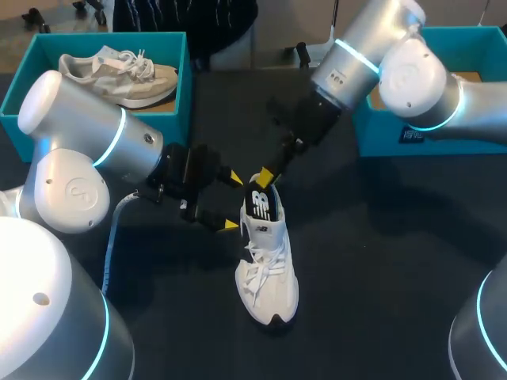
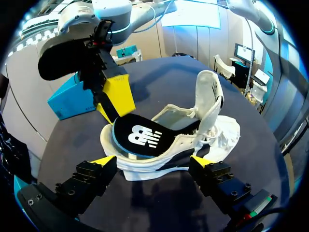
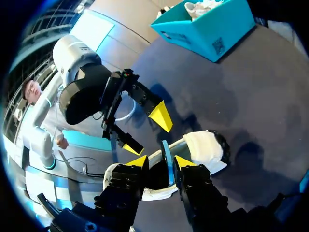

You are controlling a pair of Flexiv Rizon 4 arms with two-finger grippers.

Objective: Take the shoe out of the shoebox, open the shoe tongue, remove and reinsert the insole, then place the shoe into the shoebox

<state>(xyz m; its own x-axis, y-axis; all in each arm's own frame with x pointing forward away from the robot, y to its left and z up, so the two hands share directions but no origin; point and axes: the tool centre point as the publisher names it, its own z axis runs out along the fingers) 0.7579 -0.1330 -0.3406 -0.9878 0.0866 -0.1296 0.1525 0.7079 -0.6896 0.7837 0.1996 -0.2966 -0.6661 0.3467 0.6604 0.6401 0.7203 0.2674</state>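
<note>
A white shoe (image 1: 268, 273) lies mid-table, toe toward the near edge, its tongue (image 2: 210, 94) pulled upright. A black insole (image 1: 262, 203) with a white logo sticks out of the heel opening, partly inside the shoe (image 2: 212, 137). My right gripper (image 1: 267, 179) is at the insole's raised end. The insole's thin edge (image 3: 167, 163) stands between the right gripper's (image 3: 161, 162) fingers with a gap on each side, so that gripper is partly open. My left gripper (image 1: 233, 202) is open, its tips both to the left of the shoe's heel without pressing it (image 2: 152, 162).
A teal shoebox (image 1: 181, 87) at the back left holds a second, beige-white shoe (image 1: 119, 75). Another teal box (image 1: 380, 134) stands at the back right under my right arm. The tabletop is dark cloth.
</note>
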